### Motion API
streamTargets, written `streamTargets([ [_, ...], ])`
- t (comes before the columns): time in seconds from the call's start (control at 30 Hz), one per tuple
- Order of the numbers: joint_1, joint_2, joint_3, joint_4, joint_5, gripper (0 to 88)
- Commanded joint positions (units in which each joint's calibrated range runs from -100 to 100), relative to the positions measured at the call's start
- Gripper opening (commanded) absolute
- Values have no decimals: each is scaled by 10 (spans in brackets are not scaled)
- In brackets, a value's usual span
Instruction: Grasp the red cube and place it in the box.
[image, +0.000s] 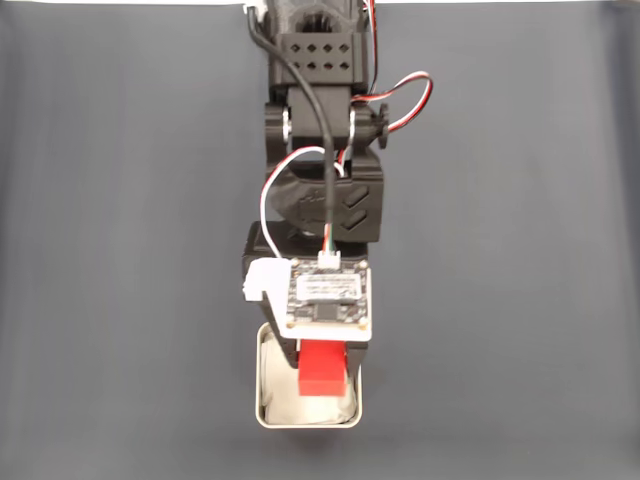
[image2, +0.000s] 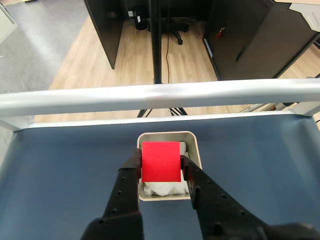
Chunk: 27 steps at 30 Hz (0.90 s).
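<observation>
The red cube (image2: 161, 161) is pinched between the two black fingers of my gripper (image2: 161, 165), which is shut on it. It hangs directly over the box (image2: 195, 145), a small white tray with rounded corners and crumpled white lining. In the fixed view the red cube (image: 322, 368) shows just below the wrist's circuit board, inside the outline of the box (image: 262, 400). Whether the cube touches the lining cannot be told. The gripper's fingers are partly hidden under the wrist in the fixed view.
The box sits on a dark blue-grey table mat (image: 500, 300). A metal rail (image2: 160, 95) runs along the table's far edge in the wrist view, with a pole, cabinets and wooden floor beyond. The arm (image: 320, 150) reaches in from the top of the fixed view.
</observation>
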Motion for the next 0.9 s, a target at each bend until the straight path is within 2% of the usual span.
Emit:
streamTargets([
  [0.0,11,-3,-35,-16,4,35],
  [0.87,16,13,4,-51,20,35],
])
